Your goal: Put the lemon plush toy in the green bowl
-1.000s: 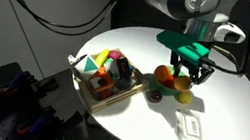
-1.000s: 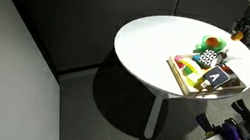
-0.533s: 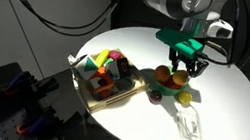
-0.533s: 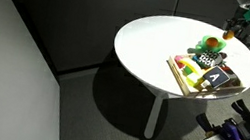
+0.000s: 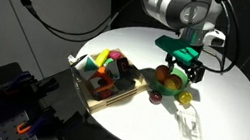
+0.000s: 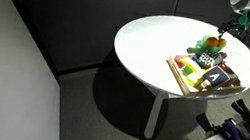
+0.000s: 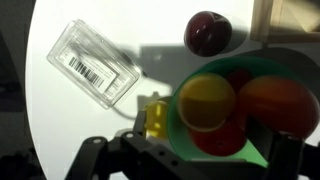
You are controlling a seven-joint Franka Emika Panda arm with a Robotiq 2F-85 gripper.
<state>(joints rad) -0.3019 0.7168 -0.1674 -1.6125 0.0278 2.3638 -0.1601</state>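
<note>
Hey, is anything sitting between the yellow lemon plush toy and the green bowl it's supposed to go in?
Nothing visible does. The golden-yellow lemon plush toy already lies inside the round green bowl, beside an orange fruit toy, with the open gripper above it.

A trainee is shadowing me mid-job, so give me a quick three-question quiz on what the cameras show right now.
1. True or false: the lemon plush toy lies inside the green bowl.
2. In the wrist view, which of these lies on the white table, outside the bowl? A) the orange fruit toy B) the dark red fruit toy C) the lemon plush toy
3. Fill in: the pincer hangs over the bowl with its jaws ____, holding nothing.

Key: 1 true; 2 B; 3 open.
</note>
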